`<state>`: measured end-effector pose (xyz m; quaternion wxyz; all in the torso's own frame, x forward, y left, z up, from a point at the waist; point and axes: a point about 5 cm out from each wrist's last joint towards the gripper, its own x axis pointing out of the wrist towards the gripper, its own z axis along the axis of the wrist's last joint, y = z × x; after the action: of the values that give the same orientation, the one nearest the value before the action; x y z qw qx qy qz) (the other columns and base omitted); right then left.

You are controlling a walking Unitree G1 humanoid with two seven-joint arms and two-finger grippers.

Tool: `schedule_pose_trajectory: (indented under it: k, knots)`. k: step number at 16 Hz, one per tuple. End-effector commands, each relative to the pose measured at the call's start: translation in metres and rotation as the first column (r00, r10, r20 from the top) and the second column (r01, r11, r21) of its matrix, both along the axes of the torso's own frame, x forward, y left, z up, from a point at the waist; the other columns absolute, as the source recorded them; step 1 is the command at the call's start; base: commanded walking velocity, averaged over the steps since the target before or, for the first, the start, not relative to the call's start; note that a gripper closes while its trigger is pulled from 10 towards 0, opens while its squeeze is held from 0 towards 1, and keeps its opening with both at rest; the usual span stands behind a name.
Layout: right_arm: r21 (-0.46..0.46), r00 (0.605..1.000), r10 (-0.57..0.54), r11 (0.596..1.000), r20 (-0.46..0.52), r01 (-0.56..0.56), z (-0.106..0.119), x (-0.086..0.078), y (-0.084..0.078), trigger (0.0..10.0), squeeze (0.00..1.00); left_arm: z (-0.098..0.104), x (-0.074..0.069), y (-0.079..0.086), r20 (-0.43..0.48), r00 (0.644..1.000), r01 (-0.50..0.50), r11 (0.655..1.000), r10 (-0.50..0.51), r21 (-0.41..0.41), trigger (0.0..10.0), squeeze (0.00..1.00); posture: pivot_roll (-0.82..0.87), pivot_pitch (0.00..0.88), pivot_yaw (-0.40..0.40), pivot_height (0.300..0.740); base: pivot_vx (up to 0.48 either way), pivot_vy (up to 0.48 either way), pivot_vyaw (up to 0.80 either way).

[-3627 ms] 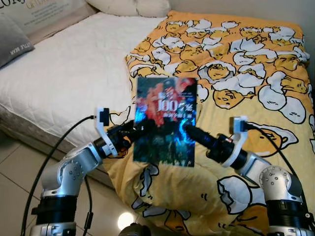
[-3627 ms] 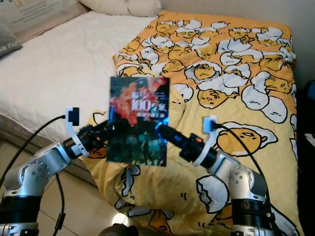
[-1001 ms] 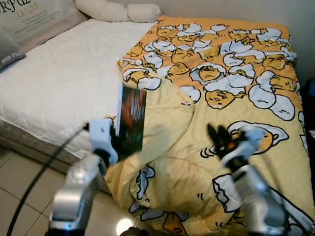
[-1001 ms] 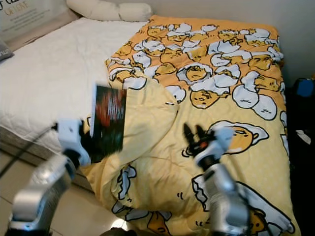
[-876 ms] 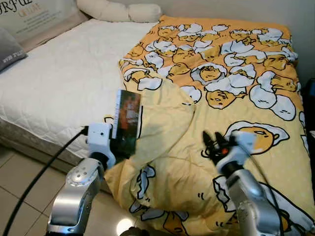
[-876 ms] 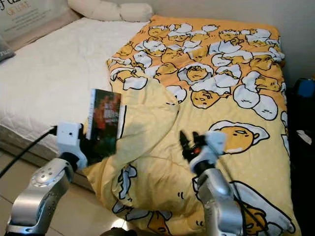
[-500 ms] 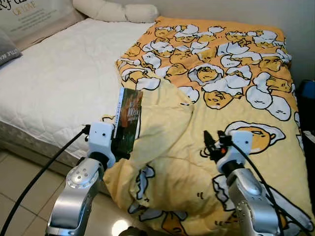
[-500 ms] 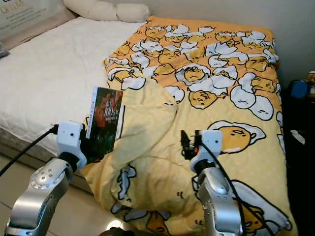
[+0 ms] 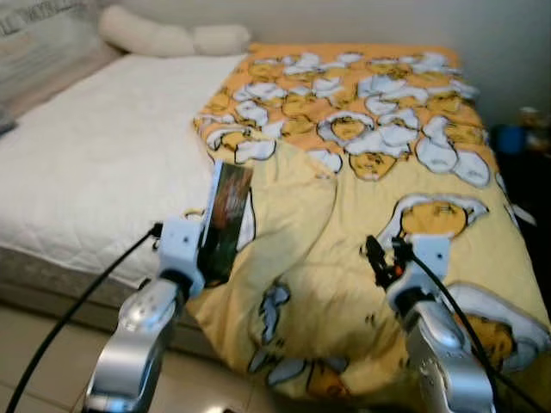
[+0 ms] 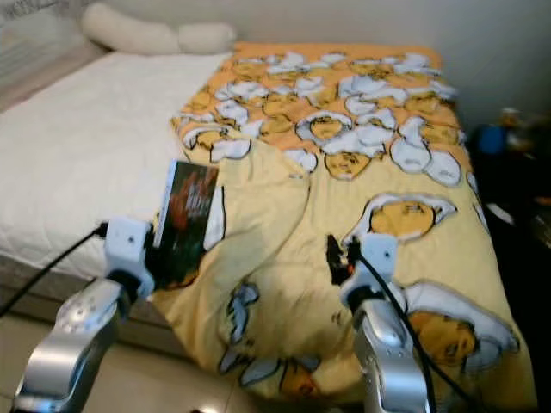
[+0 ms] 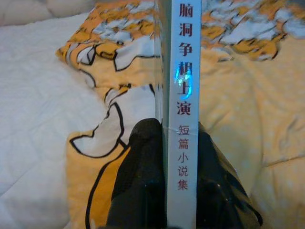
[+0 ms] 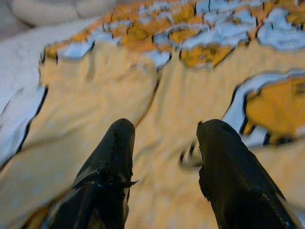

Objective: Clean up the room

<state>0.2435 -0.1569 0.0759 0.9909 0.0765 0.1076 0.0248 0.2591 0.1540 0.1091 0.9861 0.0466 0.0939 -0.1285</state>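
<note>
A dark book (image 9: 225, 219) with a red cover picture stands upright on edge over the near left part of the yellow blanket (image 9: 379, 198). My left gripper (image 11: 167, 148) is shut on it; the black fingers (image 11: 138, 186) clamp both sides of the white spine (image 11: 185, 95) with its Chinese lettering. My right gripper (image 12: 164, 138) hovers open over the blanket to the right, with nothing between its fingers (image 12: 224, 167); in the head view it (image 9: 379, 258) sits at lower right.
The bed has a bare white mattress (image 9: 95, 163) on the left and pillows (image 9: 172, 39) at the head. The blanket hangs over the near edge toward the tiled floor (image 9: 34, 344). Dark items (image 9: 516, 138) stand by the wall at right.
The book went from flat between both grippers to upright in the left one alone. The right gripper let go and drew back. The camera has shifted, showing more of the bed's right side.
</note>
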Motion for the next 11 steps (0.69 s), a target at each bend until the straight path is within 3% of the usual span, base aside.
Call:
schedule_pose_trajectory:
  k: [1,7,11]
  knots:
    - [0.02,1.0,0.013,1.0,0.014,-0.014,0.005,0.0023,0.0074,10.0,0.0,0.0067,0.0011,0.0095,0.037,0.999,-0.03,0.999,0.029,0.024,10.0,0.0,-0.1,0.0,0.077,0.74,0.0,0.412,-0.48]
    - [0.017,1.0,-0.001,1.0,-0.001,0.001,0.003,-0.0021,0.009,10.0,0.0,0.0004,-0.0034,0.0092,0.018,0.999,-0.038,0.999,0.038,0.011,10.0,0.0,-0.1,0.0,0.068,0.74,0.0,0.414,-0.46]
    - [0.015,1.0,0.002,1.0,-0.005,-0.001,0.002,-0.0032,0.0085,10.0,0.0,-0.003,-0.0086,0.0121,0.009,0.999,-0.049,0.999,0.048,0.012,10.0,0.0,-0.1,0.0,0.062,0.74,0.0,0.427,0.0]
